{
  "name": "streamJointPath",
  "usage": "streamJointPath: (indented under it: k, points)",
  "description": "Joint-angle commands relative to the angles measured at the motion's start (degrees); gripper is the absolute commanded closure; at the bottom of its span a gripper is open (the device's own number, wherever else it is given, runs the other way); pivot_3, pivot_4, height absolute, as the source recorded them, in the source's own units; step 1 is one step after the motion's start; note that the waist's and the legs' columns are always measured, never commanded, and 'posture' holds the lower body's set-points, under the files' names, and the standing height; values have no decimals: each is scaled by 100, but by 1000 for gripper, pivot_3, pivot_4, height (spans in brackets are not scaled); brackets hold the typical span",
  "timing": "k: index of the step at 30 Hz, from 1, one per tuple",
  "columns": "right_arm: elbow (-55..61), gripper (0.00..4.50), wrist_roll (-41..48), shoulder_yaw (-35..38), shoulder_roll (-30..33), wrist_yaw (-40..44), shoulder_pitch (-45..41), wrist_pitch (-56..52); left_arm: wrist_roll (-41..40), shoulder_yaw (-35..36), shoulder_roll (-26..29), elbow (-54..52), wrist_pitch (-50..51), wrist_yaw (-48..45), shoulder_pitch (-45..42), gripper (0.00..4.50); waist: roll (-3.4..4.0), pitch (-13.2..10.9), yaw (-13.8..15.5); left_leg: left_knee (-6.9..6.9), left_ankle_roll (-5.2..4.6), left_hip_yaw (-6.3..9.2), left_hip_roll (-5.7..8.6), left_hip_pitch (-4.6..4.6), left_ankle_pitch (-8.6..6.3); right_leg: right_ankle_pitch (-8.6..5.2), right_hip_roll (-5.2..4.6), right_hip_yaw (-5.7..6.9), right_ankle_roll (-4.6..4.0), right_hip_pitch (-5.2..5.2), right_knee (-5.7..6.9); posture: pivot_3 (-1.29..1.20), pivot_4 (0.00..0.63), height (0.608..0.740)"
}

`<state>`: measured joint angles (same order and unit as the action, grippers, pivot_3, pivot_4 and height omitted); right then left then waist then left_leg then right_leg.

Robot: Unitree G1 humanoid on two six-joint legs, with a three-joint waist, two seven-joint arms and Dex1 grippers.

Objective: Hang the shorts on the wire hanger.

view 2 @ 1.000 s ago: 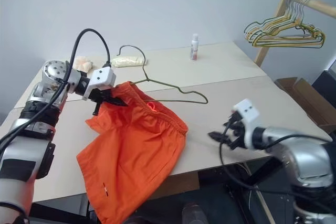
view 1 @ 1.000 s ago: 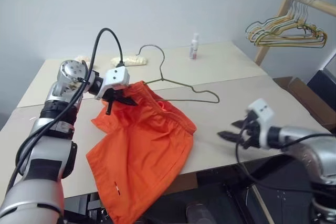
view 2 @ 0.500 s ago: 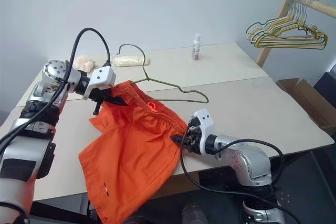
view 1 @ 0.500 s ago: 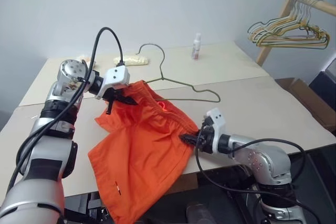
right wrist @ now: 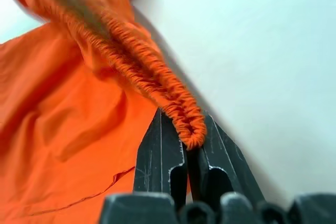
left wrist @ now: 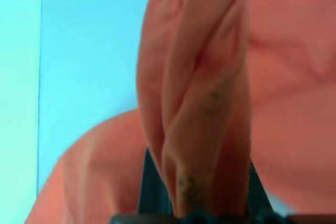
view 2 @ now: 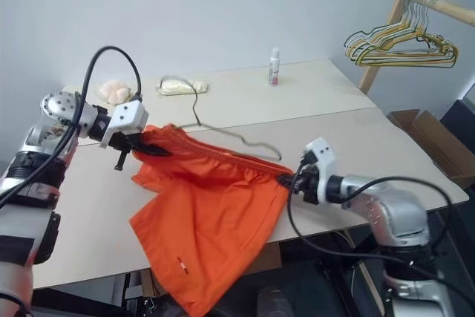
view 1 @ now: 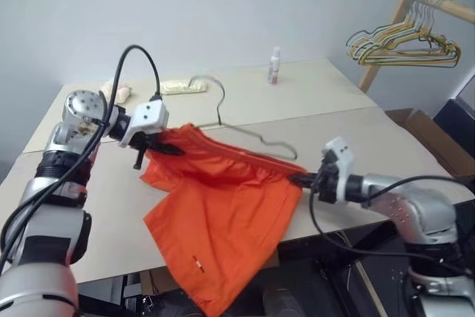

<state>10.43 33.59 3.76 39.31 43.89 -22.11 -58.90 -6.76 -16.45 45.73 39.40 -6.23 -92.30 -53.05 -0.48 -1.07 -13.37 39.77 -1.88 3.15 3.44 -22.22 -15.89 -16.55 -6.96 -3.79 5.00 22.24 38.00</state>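
While both tools have the shorts pinned, what matters for your next move is where the wire hanger sits: its left end is already inside the stretched waistband, the rest showing on the far side from you, hook end toward the left tool and the long bottom wire running roughly parallel to the band. The left tool is pressed together on one end of the waistband, and the right tool is pinching the other end, the elastic bunched between its fingers. So the band's long axis runs tool to tool across the bench, with the legs hanging over the near edge. The hanger's right shoulder looks like it's touching or tucked slightly under the fabric, hard to tell from here. I'd say the right tool is nearer the hanger's open end, so you'd feed from that side
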Motion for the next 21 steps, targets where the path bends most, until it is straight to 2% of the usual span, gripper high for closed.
streamJointPath:
  k: [1, 9, 13, 17, 21]
  points:
    - [-451, 4459, -237, 160, 647, 344, -142, 287, 185, 205, 434, -15, -105, 67, 8, 4500, 0, 0, 33, 0, 0, 0, 2, -4, 0, 0, -2, 1, 0, 0, 1, -183, 0, 740]
    - [-460, 4459, -236, -51, 1286, 1040, -226, 736, 410, 170, 449, -189, -28, 331, 241, 4500, -1, 0, 95, 1, -1, 0, 6, -6, -1, 0, -7, 2, 0, 2, -1, -186, 0, 740]
    - [-160, 4459, -137, -101, 1340, 1134, -447, 769, 489, 99, 395, -292, -85, 298, 326, 4500, 0, 0, 94, 1, -1, 0, 3, -6, -1, 0, -6, 1, 0, 1, -3, -190, 0, 740]
    - [487, 4459, -37, -385, 1203, 1039, -852, 566, 518, 15, 43, -380, -31, 439, 306, 4500, 1, 0, 89, 1, -1, -1, 1, -6, -1, 0, -5, 0, 0, 5, -3, -200, 0, 740]
    - [806, 3329, -43, -558, 1093, 940, -947, 517, 576, 1, -254, -329, 40, 483, 156, 4500, 0, 0, 123, 2, 0, 0, 3, -10, -1, 0, -7, 3, 0, 3, -3, -210, 0, 740]
